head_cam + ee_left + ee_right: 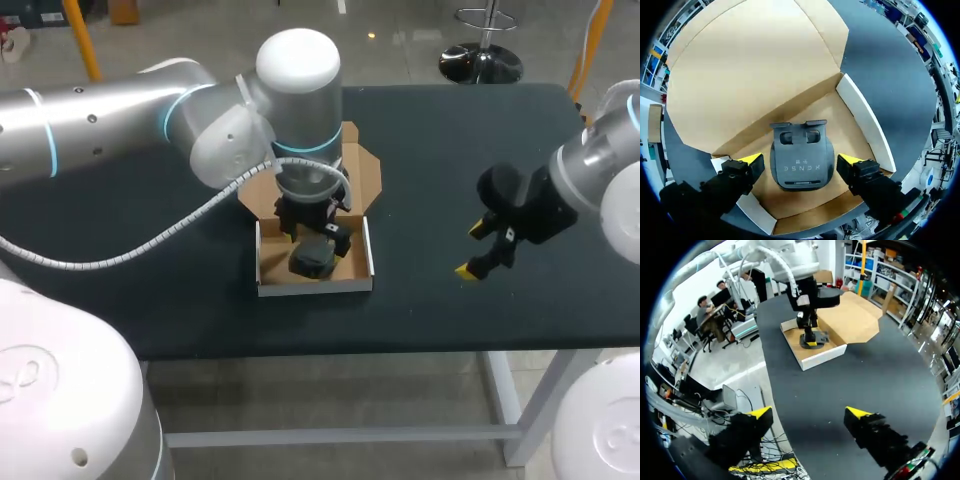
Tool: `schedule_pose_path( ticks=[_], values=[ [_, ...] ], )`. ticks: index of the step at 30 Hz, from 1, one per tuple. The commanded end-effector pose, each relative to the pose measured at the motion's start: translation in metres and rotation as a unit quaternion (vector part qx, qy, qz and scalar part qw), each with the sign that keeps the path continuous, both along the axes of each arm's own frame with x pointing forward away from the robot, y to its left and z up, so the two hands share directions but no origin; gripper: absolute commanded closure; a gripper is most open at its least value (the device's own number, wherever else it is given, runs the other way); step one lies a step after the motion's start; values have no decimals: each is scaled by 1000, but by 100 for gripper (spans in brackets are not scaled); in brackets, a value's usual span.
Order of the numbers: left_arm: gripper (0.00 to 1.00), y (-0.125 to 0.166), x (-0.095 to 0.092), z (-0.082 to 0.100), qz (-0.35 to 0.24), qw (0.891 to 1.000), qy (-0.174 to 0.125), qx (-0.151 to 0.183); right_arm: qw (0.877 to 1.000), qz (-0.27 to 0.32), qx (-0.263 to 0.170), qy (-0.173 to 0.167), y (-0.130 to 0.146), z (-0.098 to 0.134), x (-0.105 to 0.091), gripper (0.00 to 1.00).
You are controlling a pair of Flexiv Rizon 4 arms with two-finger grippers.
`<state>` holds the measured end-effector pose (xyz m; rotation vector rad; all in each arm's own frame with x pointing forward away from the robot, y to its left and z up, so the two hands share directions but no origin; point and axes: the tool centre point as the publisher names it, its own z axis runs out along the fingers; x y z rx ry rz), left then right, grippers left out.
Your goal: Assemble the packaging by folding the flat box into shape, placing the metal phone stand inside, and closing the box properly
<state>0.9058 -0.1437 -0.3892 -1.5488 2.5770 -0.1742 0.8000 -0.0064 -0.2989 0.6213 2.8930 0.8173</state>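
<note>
Box [367, 258]: raw brown card inside and on the lid flap, walls white outside. Phone stand [802, 150]: dark grey, small pale lettering on its face. Bench [450, 140]: matt black top, pale grey legs. Left pincer [801, 160], right pincer [809, 415]: black, bright yellow tips. Left arm [100, 125] and right arm [610, 160]: silver-white, cyan ring bands.

Dark matte table [450, 140], pale frame [330, 437] beneath.

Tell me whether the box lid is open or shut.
Open. The lid is spread back behind the box, not over it, and the phone stand sits uncovered inside.
</note>
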Motion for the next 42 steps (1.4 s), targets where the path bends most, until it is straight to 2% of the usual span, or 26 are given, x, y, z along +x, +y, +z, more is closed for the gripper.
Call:
schedule_pose_path(
  ticks=[1, 10, 14, 35, 36, 42],
  values=[
    [0, -2, -2, 7, 30, 999, 4, 8, 1000, 2, 3, 2, -2, 2, -1, 0],
    [0, -4, -11, 17, 80, 997, 9, 1, 1000, 2, 3, 2, -2, 2, -1, 0],
    [0, -5, -15, 19, 89, 996, 31, -1, 1000, 2, 3, 2, -2, 2, -1, 0],
    [0, -4, -16, 20, 87, 996, 31, -1, 1000, 2, 3, 2, -2, 2, -1, 0],
    [0, -3, -18, 20, 107, 994, 29, -2, 1000, 2, 3, 2, -2, 2, -1, 0],
    [0, -2, -25, 20, 138, 990, 25, -8, 1000, 2, 3, 2, -2, 2, -1, 0]
  ],
)
